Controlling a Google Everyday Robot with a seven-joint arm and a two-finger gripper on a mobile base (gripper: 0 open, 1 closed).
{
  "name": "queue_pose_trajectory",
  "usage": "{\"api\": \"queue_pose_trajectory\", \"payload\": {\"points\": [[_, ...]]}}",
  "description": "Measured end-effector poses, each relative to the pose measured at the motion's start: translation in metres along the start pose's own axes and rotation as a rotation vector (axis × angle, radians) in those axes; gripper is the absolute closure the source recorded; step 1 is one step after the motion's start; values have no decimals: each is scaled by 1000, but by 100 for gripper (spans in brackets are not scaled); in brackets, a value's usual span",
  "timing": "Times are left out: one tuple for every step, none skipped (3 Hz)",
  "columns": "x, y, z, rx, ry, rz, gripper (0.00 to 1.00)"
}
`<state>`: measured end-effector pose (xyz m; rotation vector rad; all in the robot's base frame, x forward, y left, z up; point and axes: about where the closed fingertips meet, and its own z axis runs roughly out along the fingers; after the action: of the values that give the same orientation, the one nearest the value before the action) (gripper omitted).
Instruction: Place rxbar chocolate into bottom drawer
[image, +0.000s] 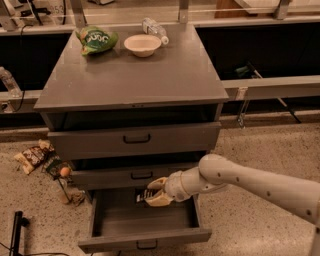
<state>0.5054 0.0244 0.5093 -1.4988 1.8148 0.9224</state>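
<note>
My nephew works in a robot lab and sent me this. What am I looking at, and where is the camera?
The white tube coming from the right is a robot's arm; the tan claw at its end is its gripper. The single picture looks down on a grey cabinet from the front; where the camera sits I cannot tell. On top lie a green bag, a bowl and a bottle. The bottom drawer stands open. The gripper hangs over it, shut on a small dark bar. Wrappers lie on the floor beside the cabinet.
</note>
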Motion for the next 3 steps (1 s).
{"api": "queue_pose_trajectory", "payload": {"points": [[58,-19,64,-51,22,-11,100],[107,-41,112,-72,68,23,100],[117,-43,123,-78,73,34,100]]}}
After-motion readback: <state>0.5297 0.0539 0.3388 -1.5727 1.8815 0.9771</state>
